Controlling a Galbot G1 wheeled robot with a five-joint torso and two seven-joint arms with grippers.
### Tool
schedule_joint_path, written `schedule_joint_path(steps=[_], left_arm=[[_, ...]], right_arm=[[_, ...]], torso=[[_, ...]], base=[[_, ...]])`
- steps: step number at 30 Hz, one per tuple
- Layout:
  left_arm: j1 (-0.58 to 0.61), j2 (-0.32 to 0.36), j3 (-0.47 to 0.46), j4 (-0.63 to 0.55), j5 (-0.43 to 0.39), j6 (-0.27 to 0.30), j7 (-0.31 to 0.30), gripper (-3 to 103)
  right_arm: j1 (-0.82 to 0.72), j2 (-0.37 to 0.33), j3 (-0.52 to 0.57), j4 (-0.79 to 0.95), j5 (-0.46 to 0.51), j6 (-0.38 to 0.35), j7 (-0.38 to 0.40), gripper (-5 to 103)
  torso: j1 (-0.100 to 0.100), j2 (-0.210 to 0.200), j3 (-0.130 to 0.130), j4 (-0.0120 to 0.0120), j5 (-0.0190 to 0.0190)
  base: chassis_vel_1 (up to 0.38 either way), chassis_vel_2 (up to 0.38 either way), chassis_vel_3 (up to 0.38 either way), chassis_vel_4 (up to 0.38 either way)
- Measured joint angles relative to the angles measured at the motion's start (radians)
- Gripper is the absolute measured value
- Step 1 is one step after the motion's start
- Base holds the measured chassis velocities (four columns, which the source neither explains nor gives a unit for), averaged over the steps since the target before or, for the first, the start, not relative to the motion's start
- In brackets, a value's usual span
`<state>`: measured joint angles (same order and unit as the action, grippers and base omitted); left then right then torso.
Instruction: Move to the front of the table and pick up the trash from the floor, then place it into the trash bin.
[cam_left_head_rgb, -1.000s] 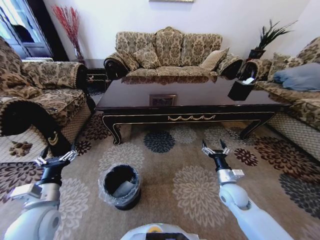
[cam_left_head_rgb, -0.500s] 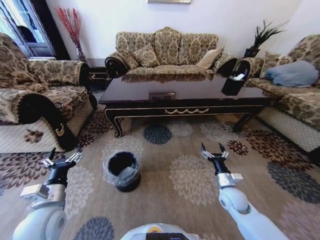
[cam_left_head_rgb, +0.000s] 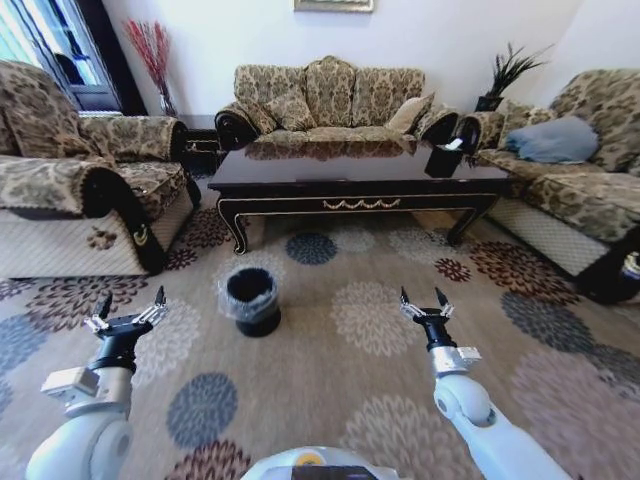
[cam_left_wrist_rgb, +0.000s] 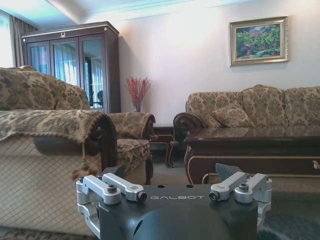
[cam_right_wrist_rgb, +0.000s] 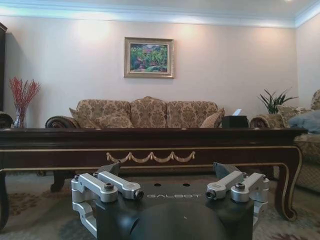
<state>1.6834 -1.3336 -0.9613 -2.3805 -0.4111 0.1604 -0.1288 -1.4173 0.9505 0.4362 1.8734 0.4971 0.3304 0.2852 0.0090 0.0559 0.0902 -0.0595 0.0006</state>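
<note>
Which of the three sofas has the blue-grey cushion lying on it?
The sofa on the robot's right, beside the table: the blue-grey cushion lies on its seat. The other two carry just patterned fabric.

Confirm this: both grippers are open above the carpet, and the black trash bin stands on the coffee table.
Not quite. In the head view the black trash bin stands on the carpet in front of the coffee table, not on it. The left gripper and right gripper are indeed open above the carpet.

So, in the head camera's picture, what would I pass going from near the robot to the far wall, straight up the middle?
The patterned carpet, the dark coffee table, the three-seat sofa, and last the framed picture's lower edge on the wall.
</note>
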Motion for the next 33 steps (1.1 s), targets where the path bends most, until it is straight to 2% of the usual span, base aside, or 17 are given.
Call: schedule_joint_path(steps=[10, 23, 26, 29, 33], left_arm=[[0.001, -0.015, 0.016, -0.002, 0.016, 0.001, -0.002, 100], [0.013, -0.03, 0.027, -0.011, 0.037, -0.005, -0.003, 100], [0.018, -0.033, 0.029, -0.015, 0.042, -0.009, -0.003, 100], [0.02, -0.035, 0.031, -0.015, 0.047, -0.01, -0.003, 100], [0.022, -0.039, 0.038, -0.017, 0.055, -0.012, -0.004, 100]], right_arm=[[-0.004, -0.002, 0.004, 0.001, -0.001, 0.0, 0.0, 100], [-0.019, -0.002, 0.012, 0.009, -0.005, 0.003, -0.001, 100], [-0.023, -0.001, 0.017, 0.013, -0.006, 0.006, -0.001, 100], [-0.025, 0.001, 0.017, 0.013, -0.007, 0.006, -0.001, 100], [-0.025, 0.001, 0.018, 0.014, -0.008, 0.009, -0.001, 100]], torso=[[0.0, 0.0, 0.0, 0.0001, -0.0011], [0.0, 0.0, 0.0, 0.0, 0.0], [0.0, 0.0, 0.0, 0.0001, -0.0009], [0.0, 0.0, 0.0, 0.0, 0.0001], [0.0, 0.0, 0.0, 0.0003, -0.0013]], base=[[0.34, -0.354, -0.348, 0.343], [0.35, -0.352, -0.366, 0.356], [0.321, -0.349, -0.358, 0.33], [0.357, -0.358, -0.371, 0.352], [0.363, -0.346, -0.371, 0.358]])
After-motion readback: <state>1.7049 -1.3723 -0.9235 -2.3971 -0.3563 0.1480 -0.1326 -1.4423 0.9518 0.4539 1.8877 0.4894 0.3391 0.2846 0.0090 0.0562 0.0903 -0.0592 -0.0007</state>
